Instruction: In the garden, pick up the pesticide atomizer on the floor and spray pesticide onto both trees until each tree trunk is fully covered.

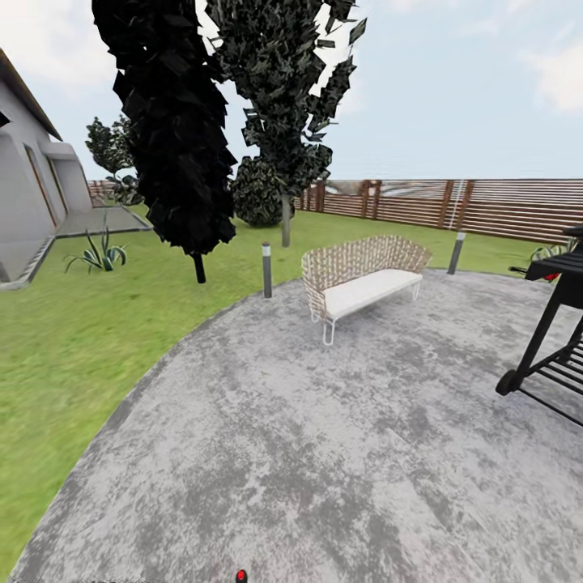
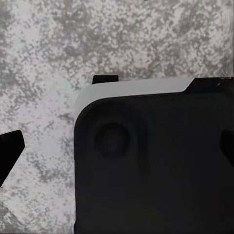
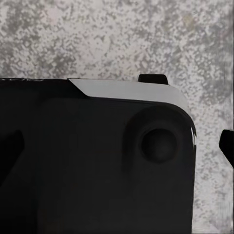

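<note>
Mottled grey paving (image 1: 324, 453), green lawn (image 1: 73, 340), brown slatted fence (image 1: 502, 206)

Dark robot body panel (image 3: 97, 165) with a pale top edge, round knob (image 3: 158, 145) at 3 o'clock on it, mottled grey paving (image 3: 117, 39) behind.

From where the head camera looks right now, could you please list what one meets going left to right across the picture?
House → spiky plant → dark tree → bollard → wicker bench → second bollard → black grill cart.

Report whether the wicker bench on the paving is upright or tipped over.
Upright: the woven wicker bench stands on its thin white legs on the grey paved patch, white seat cushion level.
</note>
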`<state>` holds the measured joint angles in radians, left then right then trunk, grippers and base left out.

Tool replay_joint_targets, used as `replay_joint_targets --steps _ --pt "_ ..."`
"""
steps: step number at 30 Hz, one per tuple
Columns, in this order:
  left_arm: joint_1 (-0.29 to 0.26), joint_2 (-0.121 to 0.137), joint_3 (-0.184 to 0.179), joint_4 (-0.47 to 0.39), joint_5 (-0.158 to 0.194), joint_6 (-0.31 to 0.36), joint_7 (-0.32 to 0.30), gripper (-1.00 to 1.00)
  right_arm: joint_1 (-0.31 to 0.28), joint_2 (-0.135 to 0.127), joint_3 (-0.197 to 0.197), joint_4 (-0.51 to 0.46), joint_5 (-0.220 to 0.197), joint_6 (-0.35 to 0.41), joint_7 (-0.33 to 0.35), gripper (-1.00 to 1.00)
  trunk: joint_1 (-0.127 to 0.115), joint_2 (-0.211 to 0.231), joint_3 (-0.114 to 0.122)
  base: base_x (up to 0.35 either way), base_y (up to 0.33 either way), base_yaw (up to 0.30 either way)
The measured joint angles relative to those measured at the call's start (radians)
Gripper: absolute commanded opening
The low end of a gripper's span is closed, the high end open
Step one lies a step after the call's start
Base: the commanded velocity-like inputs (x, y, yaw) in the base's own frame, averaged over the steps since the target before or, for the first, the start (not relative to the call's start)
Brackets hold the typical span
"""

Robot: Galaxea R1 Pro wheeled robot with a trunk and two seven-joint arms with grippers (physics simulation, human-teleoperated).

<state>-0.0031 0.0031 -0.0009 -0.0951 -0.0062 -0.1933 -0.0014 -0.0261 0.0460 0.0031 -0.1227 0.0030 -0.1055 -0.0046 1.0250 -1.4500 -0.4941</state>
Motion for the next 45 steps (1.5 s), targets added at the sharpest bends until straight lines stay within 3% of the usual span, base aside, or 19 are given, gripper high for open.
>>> replay_joint_targets --steps 16,21,24,29,37,40,45 --pt "0.0 0.003 -0.002 -0.005 -0.003 0.0 0.0 1.0 0.0 -0.001 -0.001 -0.002 0.0 0.001 0.002 1.0 0.0 0.0 -0.014 0.023 -0.033 0.262" --pt "-0.013 0.009 -0.006 -0.012 -0.006 0.001 -0.001 1.0 -0.002 -0.017 -0.002 -0.02 0.003 0.002 0.002 1.0 0.0 0.0 -0.019 0.0 0.0 0.245" --pt "-0.038 0.014 -0.007 -0.027 -0.006 0.002 -0.002 1.0 -0.008 -0.043 -0.002 -0.151 0.008 0.003 0.002 1.0 0.0 0.0 -0.022 0.0 0.0 0.245" --pt "-0.074 0.018 -0.007 -0.093 -0.006 0.002 -0.001 1.0 -0.009 -0.054 -0.002 -0.29 0.009 0.002 0.001 1.0 0.0 0.0 -0.027 0.0 0.0 0.245" --pt "-0.115 0.02 -0.001 -0.334 -0.005 0.004 0.0 1.0 -0.027 -0.056 -0.005 -0.527 0.005 -0.007 -0.001 1.0 0.0 0.0 -0.035 0.0 0.0 0.24" --pt "-0.118 0.021 0.002 -0.41 0.003 0.0 -0.004 1.0 -0.036 -0.054 -0.007 -0.558 -0.003 -0.046 -0.001 1.0 0.0 0.0 -0.038 0.0 0.0 0.228" --pt "-0.107 0.02 0.004 -0.43 0.008 -0.016 -0.009 1.0 -0.038 -0.052 -0.007 -0.543 -0.002 -0.098 0.001 1.0 0.0 0.0 -0.044 0.0 0.0 0.222"
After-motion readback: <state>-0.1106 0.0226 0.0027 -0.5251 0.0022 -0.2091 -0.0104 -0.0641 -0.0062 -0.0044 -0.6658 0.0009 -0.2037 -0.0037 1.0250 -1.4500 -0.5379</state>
